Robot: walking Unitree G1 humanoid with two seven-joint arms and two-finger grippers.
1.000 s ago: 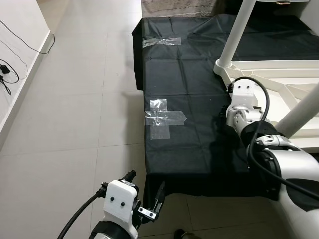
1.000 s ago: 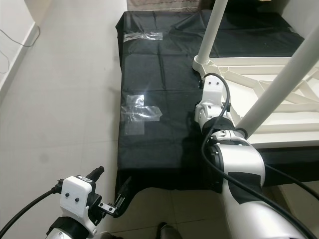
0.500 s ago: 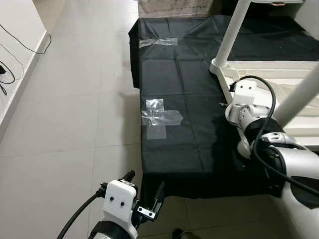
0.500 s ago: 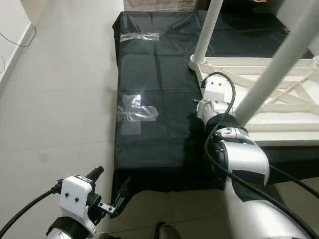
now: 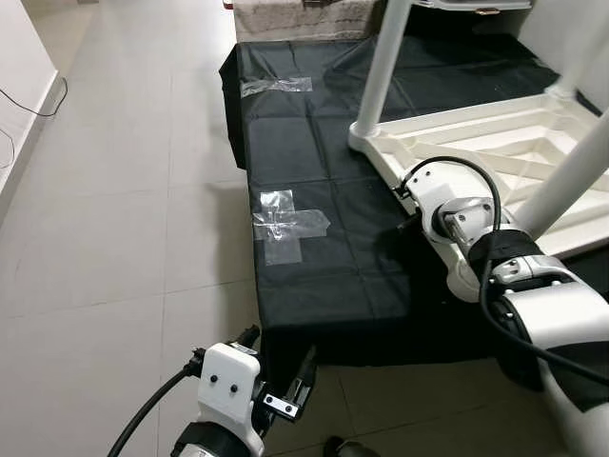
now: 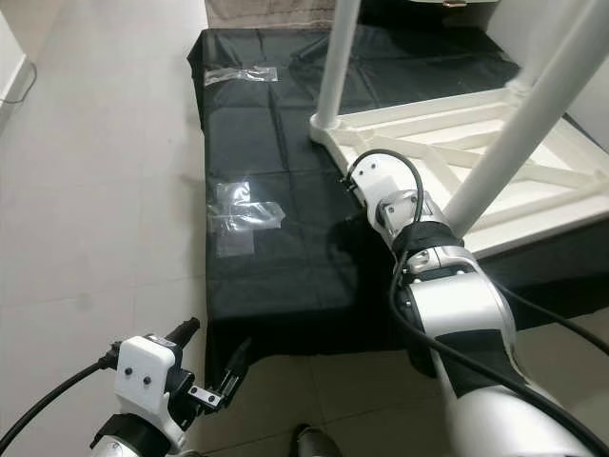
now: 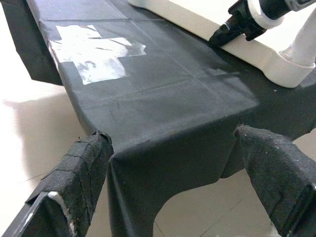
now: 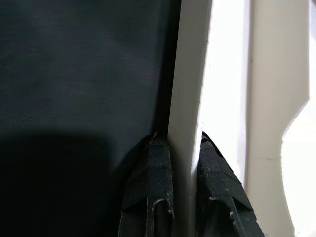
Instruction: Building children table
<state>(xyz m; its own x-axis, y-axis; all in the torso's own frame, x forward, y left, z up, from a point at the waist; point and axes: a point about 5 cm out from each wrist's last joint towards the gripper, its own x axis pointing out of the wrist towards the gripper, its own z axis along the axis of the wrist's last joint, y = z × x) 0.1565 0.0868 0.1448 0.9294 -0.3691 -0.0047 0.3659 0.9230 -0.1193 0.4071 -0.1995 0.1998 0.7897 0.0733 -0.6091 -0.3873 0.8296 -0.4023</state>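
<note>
Landmark: we take the black cloth sheet (image 5: 324,200) spread over a raised surface above the pale tiled floor (image 5: 124,209).
Table: white plastic children's table (image 5: 476,143), upside down on the sheet's right part, round white legs (image 5: 379,67) pointing up.
Right gripper (image 8: 183,143): at the table's rim edge over the sheet; its fingers pinch the white rim between them.
Left gripper (image 7: 173,163): low at the sheet's near edge; fingers (image 7: 81,165) spread wide, holding nothing.
Tape: clear patches (image 5: 285,224) stuck on the sheet's left part.

Pale tiled floor (image 5: 124,238), white wall (image 5: 21,90) left
</note>
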